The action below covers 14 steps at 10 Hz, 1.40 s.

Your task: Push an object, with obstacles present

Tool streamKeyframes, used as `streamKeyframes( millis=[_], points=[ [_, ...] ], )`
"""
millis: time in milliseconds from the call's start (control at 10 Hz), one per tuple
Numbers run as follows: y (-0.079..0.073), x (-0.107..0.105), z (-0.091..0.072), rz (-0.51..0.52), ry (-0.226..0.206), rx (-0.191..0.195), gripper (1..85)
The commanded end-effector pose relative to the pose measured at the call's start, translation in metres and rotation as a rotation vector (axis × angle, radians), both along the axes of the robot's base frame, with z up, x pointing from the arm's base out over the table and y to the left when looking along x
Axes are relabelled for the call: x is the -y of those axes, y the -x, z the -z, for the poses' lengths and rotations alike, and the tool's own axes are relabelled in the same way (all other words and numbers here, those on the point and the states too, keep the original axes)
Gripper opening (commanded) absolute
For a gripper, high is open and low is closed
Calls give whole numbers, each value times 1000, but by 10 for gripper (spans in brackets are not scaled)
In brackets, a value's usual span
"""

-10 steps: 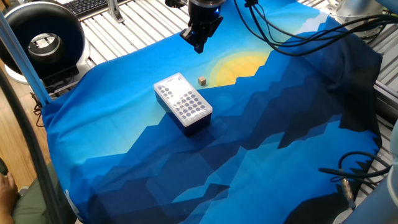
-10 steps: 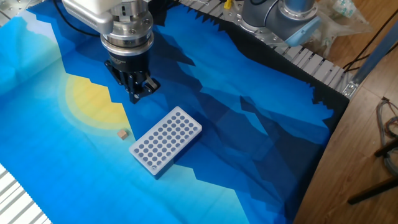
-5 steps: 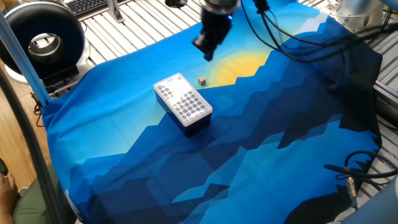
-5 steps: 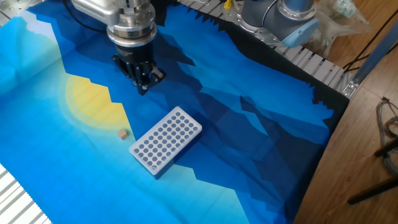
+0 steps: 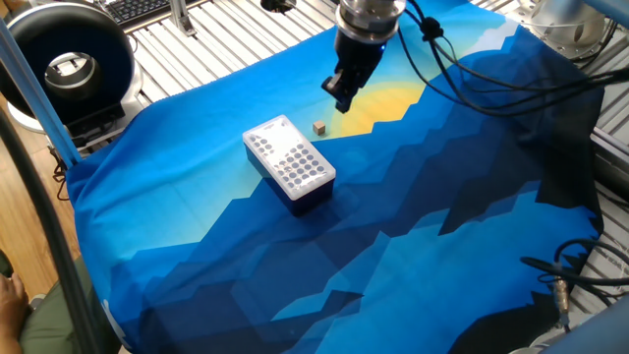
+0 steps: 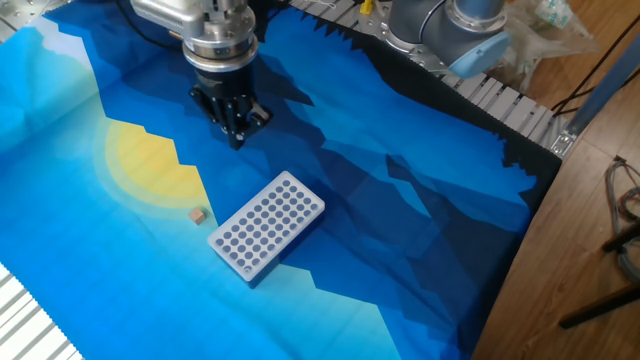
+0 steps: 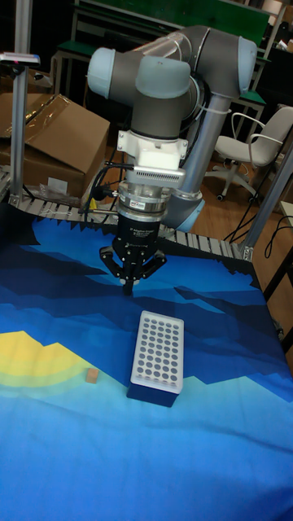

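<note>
The object, a tiny tan cube [image 5: 320,127] [image 6: 198,215] [image 7: 93,374], lies on the blue and yellow cloth just beside one end of the obstacle. That obstacle is a box with a white holed top and dark blue sides [image 5: 289,161] [image 6: 266,224] [image 7: 158,350]. My gripper [image 5: 342,105] [image 6: 237,140] [image 7: 129,286] hangs above the cloth behind the cube and the box, apart from both. Its fingers are shut to a point with nothing between them.
A black round device [image 5: 67,67] and a keyboard [image 5: 147,8] sit on the slatted table beyond the cloth. Black cables [image 5: 511,59] trail from the arm over the cloth's far side. A cardboard box [image 7: 57,134] stands behind the table.
The gripper has travelled sideways over the cloth, from above the yellow patch's edge toward the box's far end. Cube and box have not moved.
</note>
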<state>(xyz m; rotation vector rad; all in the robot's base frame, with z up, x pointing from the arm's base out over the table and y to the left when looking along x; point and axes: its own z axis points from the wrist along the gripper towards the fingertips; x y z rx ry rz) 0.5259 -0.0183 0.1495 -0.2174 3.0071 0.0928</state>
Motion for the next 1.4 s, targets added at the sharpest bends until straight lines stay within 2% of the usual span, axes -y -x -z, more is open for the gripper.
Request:
streamKeyframes(
  millis=[0, 200, 300, 600, 1000, 1200, 1300],
  points=[
    [11, 14, -6, -3, 39, -28, 10],
    [19, 18, -15, -1, 53, -53, 10],
    [22, 16, -19, 0, 45, -61, 10],
    [25, 21, -15, 16, 57, -66, 10],
    [27, 8, -9, 42, 19, -92, 10],
    [31, 13, -12, 18, 25, -83, 10],
    [28, 7, -12, 32, -1, -73, 10]
  ],
)
